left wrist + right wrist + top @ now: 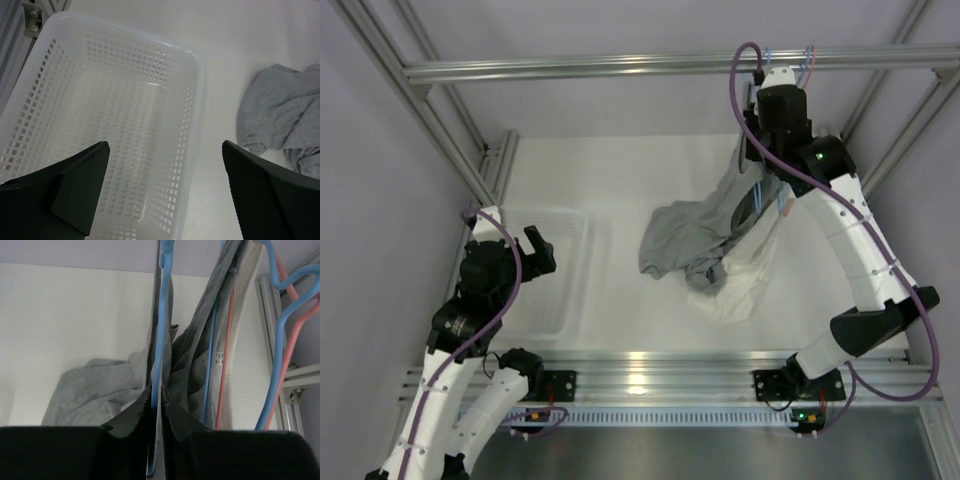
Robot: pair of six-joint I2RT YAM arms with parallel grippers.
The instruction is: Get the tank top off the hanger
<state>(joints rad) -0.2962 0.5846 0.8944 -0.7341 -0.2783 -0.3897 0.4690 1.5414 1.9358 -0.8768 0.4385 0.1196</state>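
A grey tank top (695, 240) hangs from a blue hanger (161, 330) and trails down onto the white table; a white garment (745, 280) hangs beside it on a red hanger (226, 355). My right gripper (155, 392) is raised at the back right under the rail, shut on the blue hanger's bar with grey fabric around it; it also shows in the top view (767, 150). My left gripper (165, 150) is open and empty above the right wall of a white basket (197, 90); the top view shows it at the left (538, 250). The grey top's edge shows in the left wrist view (280, 110).
An aluminium rail (620, 66) crosses the back, with hanger hooks (785, 55) on it. The white perforated basket (570, 225) sits on the table at the left. Frame posts (440, 130) stand at both sides. A further blue and red hanger (287, 315) hangs at the right.
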